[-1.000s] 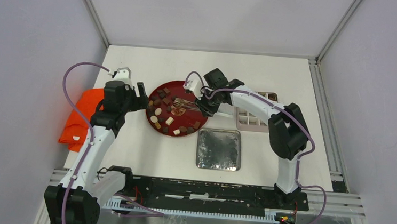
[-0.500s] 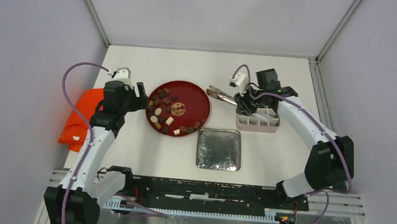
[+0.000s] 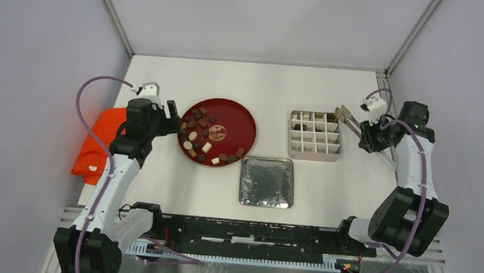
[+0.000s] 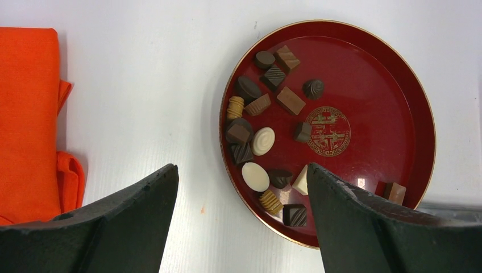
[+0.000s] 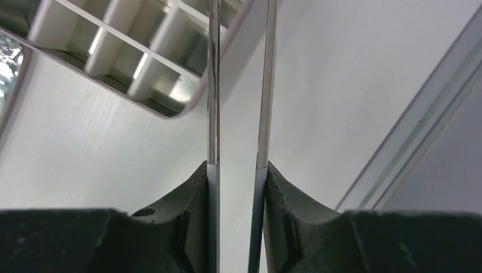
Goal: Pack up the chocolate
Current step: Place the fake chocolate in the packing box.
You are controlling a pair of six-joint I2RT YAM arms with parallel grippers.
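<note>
One sign can be read: a round gold emblem (image 4: 328,132) printed at the middle of the plate (image 4: 398,85). It is a ring enclosing the Chinese double-happiness character 囍. In the left wrist view it lies ahead of the left gripper (image 4: 240,170), just past the tip of the jaw on the view's right side and not in the gap between the two. From the top camera it shows only as a small gold spot, its strokes too small to make out.
</note>
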